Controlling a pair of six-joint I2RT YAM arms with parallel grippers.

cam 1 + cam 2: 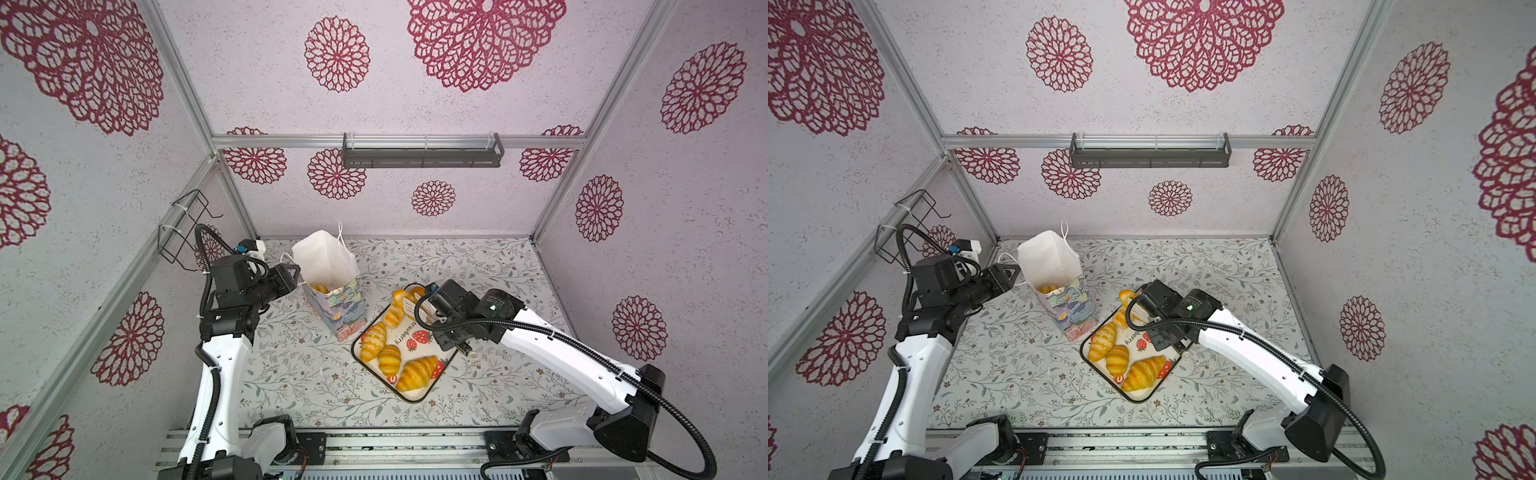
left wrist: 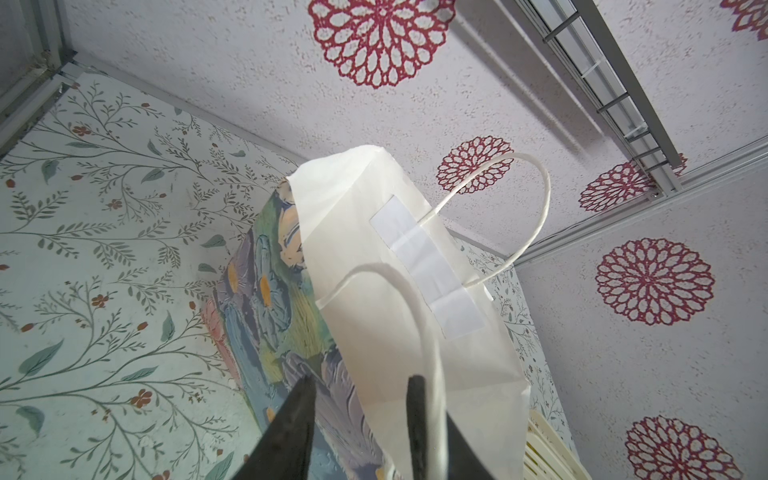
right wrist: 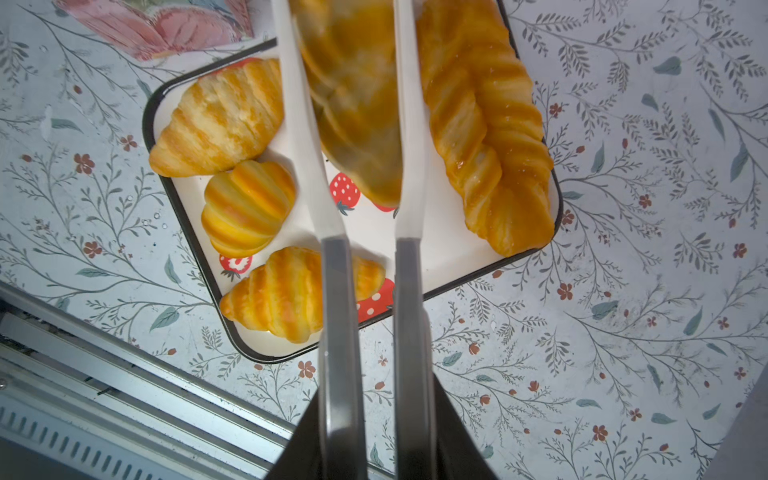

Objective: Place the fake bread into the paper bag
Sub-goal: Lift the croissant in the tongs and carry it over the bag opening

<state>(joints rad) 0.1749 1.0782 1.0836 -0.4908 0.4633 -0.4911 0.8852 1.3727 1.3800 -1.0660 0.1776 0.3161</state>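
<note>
The paper bag (image 1: pixel 332 266) stands open at the back left of the table, flower print outside and white inside, with fake bread (image 1: pixel 320 287) at its bottom. My left gripper (image 2: pixel 361 380) is part open outside the bag, at the cord handle (image 2: pixel 432 357) on its left side. My right gripper (image 3: pixel 376 399) is shut on white tongs (image 3: pixel 332 291), and the tongs pinch a blurred croissant (image 3: pixel 357 104) above the tray. A twisted loaf (image 1: pixel 397 309), two croissants (image 1: pixel 374 340) (image 1: pixel 417 372) and a round bun (image 1: pixel 389 359) lie on the tray.
The strawberry-print tray (image 1: pixel 415 400) lies beside the bag's right side, almost touching it. A black wire basket (image 1: pixel 183 228) hangs on the left wall and a grey shelf (image 1: pixel 422 156) on the back wall. A metal rail (image 1: pixel 374 449) runs along the table's front edge.
</note>
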